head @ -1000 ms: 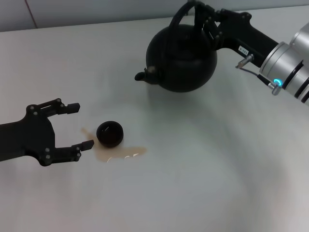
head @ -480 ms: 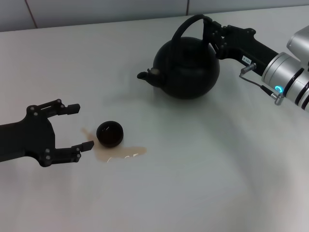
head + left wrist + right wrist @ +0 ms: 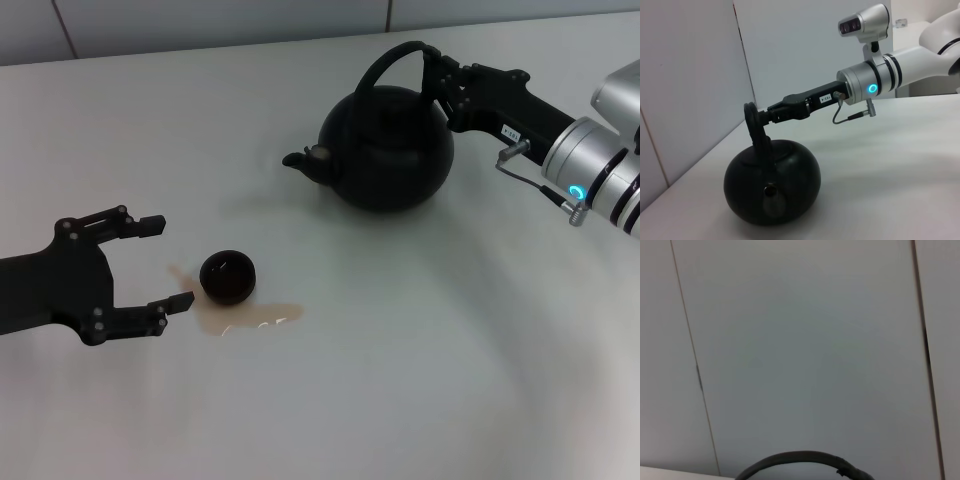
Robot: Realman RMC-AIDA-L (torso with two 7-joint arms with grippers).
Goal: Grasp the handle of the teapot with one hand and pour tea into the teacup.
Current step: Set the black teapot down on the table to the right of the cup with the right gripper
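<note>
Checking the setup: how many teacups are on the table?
1. The teacup sits at the table's near left, at a tea puddle, just right of the open left gripper. None looks hidden.

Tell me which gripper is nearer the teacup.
Left. The left gripper sits open just beside the teacup, fingers toward it without touching. The right gripper is far across the table, shut on the handle of the teapot.

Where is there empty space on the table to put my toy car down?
The near side of the table, in front of the teapot and right of the teacup, is bare. So is the far left corner. It is crowded around the teacup: the spilled tea and the left gripper sit there.
</note>
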